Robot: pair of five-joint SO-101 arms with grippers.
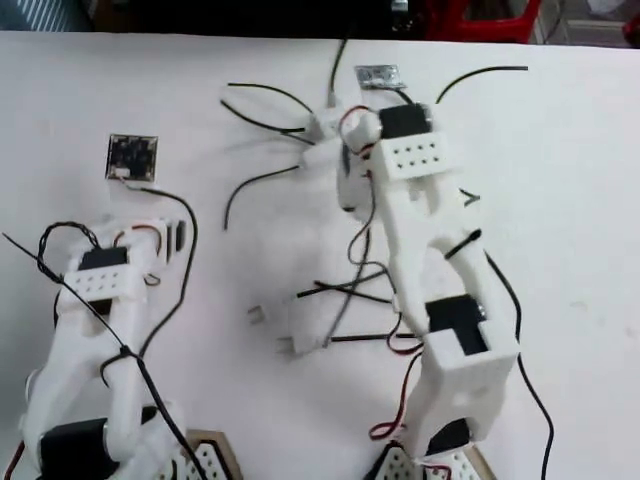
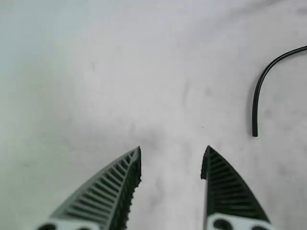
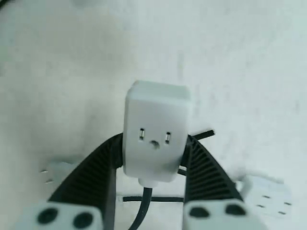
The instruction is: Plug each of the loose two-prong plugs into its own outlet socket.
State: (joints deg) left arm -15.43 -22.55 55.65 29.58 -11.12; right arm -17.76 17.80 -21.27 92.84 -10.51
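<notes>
My right gripper (image 3: 154, 143) is shut on a white outlet socket (image 3: 156, 129), its slotted face turned toward the wrist camera and a dark cable hanging from it. A white two-prong plug (image 3: 53, 171) lies on one side of it and another white socket piece (image 3: 268, 194) on the other. In the high view this gripper (image 1: 348, 178) is at the table's far middle, beside two white socket pieces (image 1: 322, 140). Two loose white plugs (image 1: 262, 314) (image 1: 289, 346) lie mid-table on black cables. My left gripper (image 2: 171, 160) (image 1: 172, 235) hangs open over bare table.
Black wires (image 1: 262, 108) loop across the far middle, and one wire end (image 2: 255, 132) lies near my left gripper. Two small circuit boards (image 1: 132, 156) (image 1: 377, 76) are the wrist cameras on my arms. Thin cables cross between the arms.
</notes>
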